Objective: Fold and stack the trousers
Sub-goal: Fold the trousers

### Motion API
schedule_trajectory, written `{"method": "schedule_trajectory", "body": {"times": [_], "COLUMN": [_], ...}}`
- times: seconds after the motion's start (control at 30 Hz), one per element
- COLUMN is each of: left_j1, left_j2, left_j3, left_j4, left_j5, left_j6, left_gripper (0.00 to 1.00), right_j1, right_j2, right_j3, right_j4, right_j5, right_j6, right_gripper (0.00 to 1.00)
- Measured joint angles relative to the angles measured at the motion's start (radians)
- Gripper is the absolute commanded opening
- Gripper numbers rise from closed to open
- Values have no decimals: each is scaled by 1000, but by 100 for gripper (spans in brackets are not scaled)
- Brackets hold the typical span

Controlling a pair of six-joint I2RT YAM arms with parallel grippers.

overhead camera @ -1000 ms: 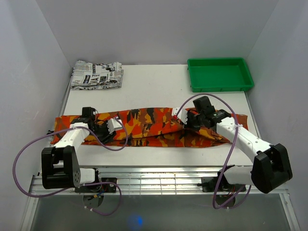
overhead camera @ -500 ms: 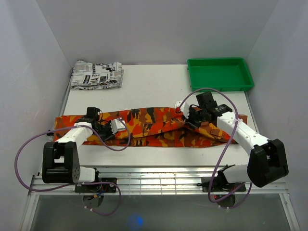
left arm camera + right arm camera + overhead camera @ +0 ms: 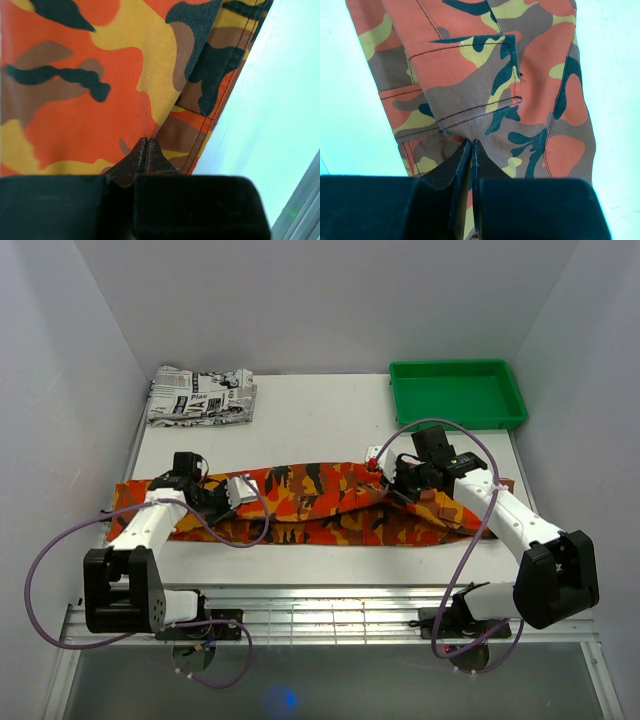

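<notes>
Left gripper point(image 3: 146, 144) and right gripper point(image 3: 471, 146) are both clamped on thin pinches of the trousers point(image 3: 310, 502) right at their tips, so any tug could slip them.

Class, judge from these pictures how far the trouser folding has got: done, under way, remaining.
Done: the trousers lie stretched in a long band across the table. Under way: left hand and right hand are each shut on the cloth. Remaining: no crosswise fold shows, and nothing is stacked yet.
</notes>
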Motion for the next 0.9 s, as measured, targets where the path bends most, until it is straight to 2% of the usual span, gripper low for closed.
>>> {"method": "schedule_trajectory", "body": {"times": [0.17, 0.33, 0.57, 0.8, 0.87, 0.9], "left_j1": [5, 5, 5, 5, 5, 5], "left_j2": [-80, -105, 43, 123, 126, 127], "left_j3": [85, 69, -14, -27, -24, -24], "left_j4": [-128, -226, -216, -162, -162, -162], "left_j5": [24, 23, -9, -28, -28, -28], "left_j6": [53, 112, 128, 95, 87, 84], "left_gripper": [0, 0, 0, 0, 0, 0], "right_j1": [-4, -2, 34, 49, 50, 50], "right_j2": [-27, -65, 16, 102, 104, 104], "right_j3": [8, -40, -168, -180, -179, -175], "right_j4": [-69, -99, -78, -42, -45, -54], "right_j5": [-22, -39, -25, -17, -16, -16], "right_j6": [-64, -123, -167, -175, -175, -172], "right_gripper": [8, 8, 8, 8, 39, 51]}}
